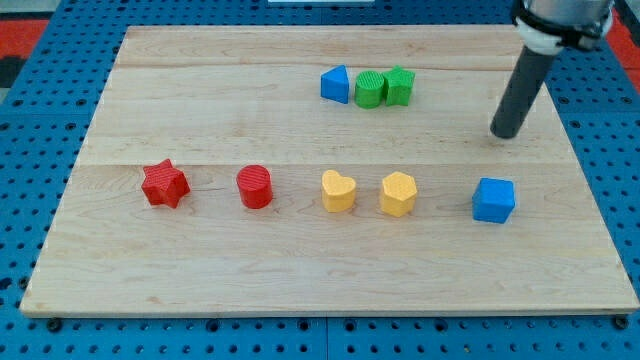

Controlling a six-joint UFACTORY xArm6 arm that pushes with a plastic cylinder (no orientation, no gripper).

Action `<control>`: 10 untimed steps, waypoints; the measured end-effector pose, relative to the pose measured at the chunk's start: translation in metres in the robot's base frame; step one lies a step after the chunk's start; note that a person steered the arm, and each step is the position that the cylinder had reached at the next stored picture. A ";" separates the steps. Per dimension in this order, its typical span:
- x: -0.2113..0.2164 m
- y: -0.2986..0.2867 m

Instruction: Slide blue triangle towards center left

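Note:
The blue triangle [335,84] sits near the view's top, just left of a green cylinder [370,89] and a green star [399,86], all three in a touching row. My tip [505,133] rests on the board at the view's right, well to the right of and a little below this row, apart from every block. A blue cube [494,200] lies below my tip.
A row across the middle holds a red star [165,184], a red cylinder [255,187], a yellow heart [338,191] and a yellow hexagon [398,193]. The wooden board [200,270] lies on a blue pegboard surface [30,200].

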State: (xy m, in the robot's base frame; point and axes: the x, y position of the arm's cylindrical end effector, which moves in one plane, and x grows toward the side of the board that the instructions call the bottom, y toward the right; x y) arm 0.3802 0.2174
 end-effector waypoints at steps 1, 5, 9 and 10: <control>-0.051 0.000; -0.090 -0.224; -0.037 -0.246; -0.037 -0.310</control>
